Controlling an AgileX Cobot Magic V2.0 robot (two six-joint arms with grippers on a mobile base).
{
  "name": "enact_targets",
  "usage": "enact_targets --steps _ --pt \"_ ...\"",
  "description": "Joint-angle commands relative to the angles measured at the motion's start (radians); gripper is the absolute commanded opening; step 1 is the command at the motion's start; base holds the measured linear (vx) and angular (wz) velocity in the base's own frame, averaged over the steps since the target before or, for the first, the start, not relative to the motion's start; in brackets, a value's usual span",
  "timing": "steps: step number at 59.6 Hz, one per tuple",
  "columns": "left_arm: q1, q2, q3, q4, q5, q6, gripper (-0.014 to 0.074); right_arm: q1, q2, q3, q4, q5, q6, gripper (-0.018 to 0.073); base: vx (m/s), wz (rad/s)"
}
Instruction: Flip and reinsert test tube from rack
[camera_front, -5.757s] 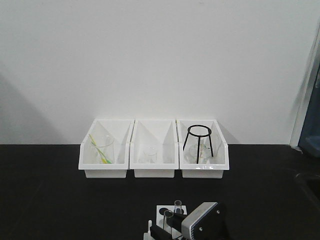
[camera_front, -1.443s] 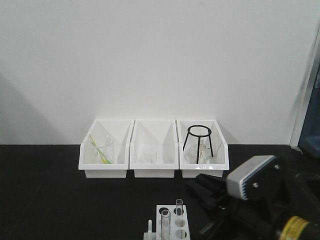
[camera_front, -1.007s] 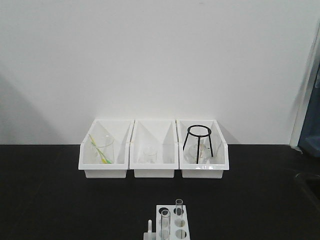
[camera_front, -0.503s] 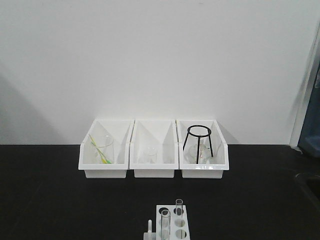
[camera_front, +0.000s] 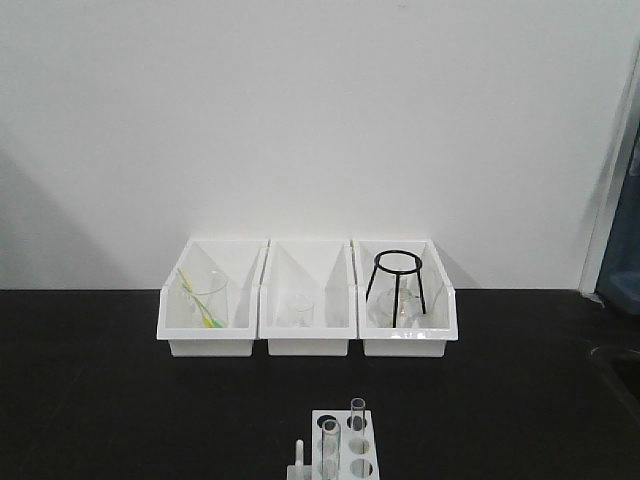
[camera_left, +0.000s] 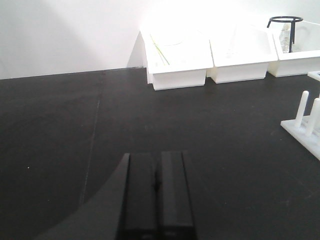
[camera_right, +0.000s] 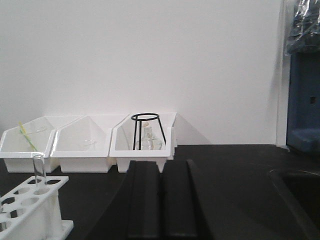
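White plastic rack (camera_front: 340, 450) stands nearest on the black table (camera_front: 100, 400), holding two upright test tubes (camera_front: 330, 447), mouths up. Left gripper (camera_left: 156, 192) and right gripper (camera_right: 161, 197) sit pressed together, empty. Three white bins (camera_front: 308, 297) line the far wall.

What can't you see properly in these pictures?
- Rack: front view, its lower part is cut off by the bottom edge.
- Rack in the left wrist view: only pegs and a corner show at the right edge.
- Small glass in the middle bin: too small and faint to tell what it is.
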Motion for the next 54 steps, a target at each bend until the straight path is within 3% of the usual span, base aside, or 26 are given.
enact_targets --steps 1,54 --pt "0.0 -0.008 -0.004 -0.004 -0.078 -0.009 -0.0006 -0.013 -0.019 0.002 0.0 -0.039 -0.03 -0.0011 0.0 0.0" --pt "0.0 -0.008 -0.004 -0.004 -0.079 -0.009 -0.0006 -0.013 -0.022 0.002 0.001 -0.022 -0.039 -0.0011 0.0 0.0"
